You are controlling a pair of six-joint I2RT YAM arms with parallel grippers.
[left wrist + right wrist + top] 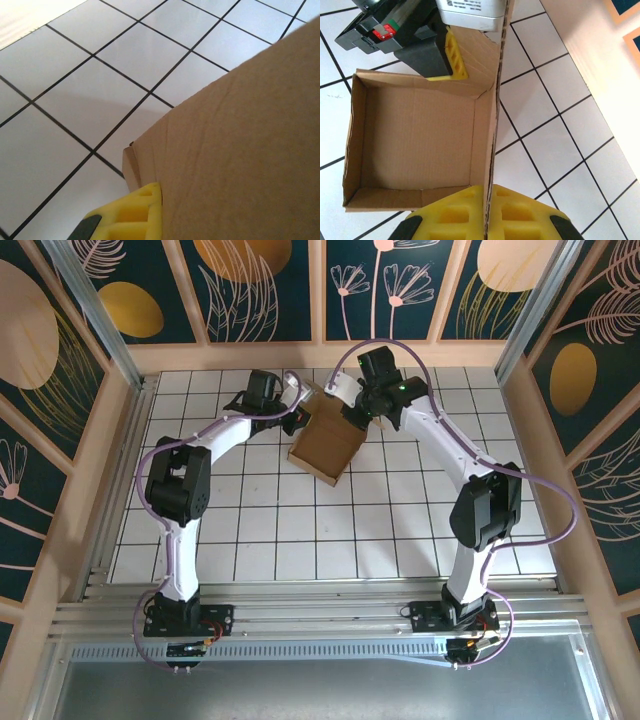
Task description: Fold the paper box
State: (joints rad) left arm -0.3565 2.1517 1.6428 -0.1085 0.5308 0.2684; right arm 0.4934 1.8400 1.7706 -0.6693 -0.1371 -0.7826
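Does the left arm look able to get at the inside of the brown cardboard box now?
Probably yes: the brown cardboard box is open on top, and the left claw, shut on its wall, sits at the rim.

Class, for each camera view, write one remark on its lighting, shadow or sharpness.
Top external: evenly lit and sharp, only faint shadows on the tiled table. Left wrist: the paper box looms close, casting a soft shadow on the tiles. Right wrist: box interior crisp, the wooden wall washed pale.
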